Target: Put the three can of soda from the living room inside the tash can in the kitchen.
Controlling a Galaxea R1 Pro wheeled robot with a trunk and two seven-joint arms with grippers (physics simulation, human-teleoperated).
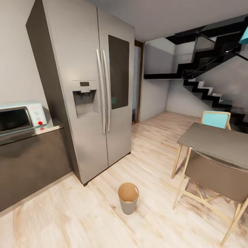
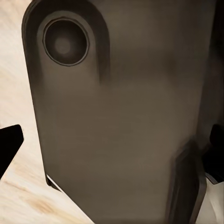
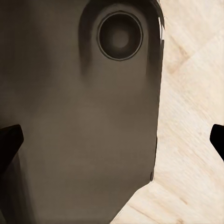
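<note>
Kitchen reached, tash can [image 1: 128, 197] standing empty on the wood floor [image 1: 148, 162].
No soda aboard; both grippers' fingers spread apart, all three cans remaining.

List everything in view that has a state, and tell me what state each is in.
tash can: upright on the wood floor, no cans visible inside
fridge: both doors closed
microwave: door closed
left tool: fingertips wide apart, empty
right tool: fingertips wide apart, empty
</note>
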